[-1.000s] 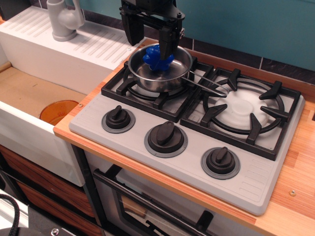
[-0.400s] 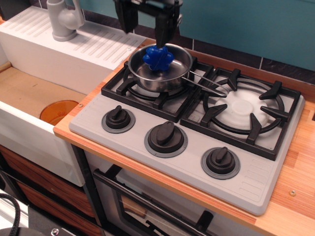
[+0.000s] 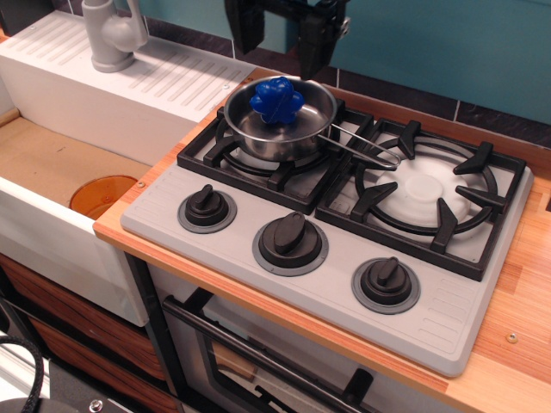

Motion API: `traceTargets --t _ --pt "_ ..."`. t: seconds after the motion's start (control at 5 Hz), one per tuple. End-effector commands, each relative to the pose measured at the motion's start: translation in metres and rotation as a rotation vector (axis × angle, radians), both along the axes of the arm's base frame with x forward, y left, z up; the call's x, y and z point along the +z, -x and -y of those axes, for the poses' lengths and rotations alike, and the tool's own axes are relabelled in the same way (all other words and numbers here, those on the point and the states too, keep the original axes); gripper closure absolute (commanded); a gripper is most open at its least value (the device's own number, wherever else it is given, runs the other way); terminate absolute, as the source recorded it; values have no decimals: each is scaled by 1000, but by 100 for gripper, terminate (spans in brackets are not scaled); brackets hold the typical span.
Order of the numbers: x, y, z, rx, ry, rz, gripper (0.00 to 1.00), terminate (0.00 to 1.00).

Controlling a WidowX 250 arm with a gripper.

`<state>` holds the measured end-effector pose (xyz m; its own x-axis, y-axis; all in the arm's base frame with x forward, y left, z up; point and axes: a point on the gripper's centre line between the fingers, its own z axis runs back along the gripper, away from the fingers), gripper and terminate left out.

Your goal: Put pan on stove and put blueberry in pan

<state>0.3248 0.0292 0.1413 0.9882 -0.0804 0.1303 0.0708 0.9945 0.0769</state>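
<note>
The small shiny pan (image 3: 277, 131) sits on the left burner of the grey stove (image 3: 258, 206), its thin wire handle (image 3: 366, 146) pointing right. The bright blue blueberry (image 3: 276, 100) lies inside the pan. My gripper (image 3: 280, 47) hangs above and behind the pan at the top edge of the view. Its two black fingers (image 3: 313, 43) stand apart, open and empty, clear of the blueberry.
The right burner (image 3: 424, 191) with its black grate is bare. Three black knobs (image 3: 291, 238) line the stove's front. A white sink (image 3: 52, 172) with a grey faucet (image 3: 112, 34) and an orange bowl (image 3: 102, 194) lies to the left. A wooden counter (image 3: 508, 344) surrounds the stove.
My gripper let go of the blueberry, which stays in the pan, and rose up and slightly right, away from the pan.
</note>
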Motion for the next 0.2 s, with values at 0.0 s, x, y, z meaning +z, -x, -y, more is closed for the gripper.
traceTargets --t 0.0 --pt "8 -17 -1 -47 38 34 0 100"
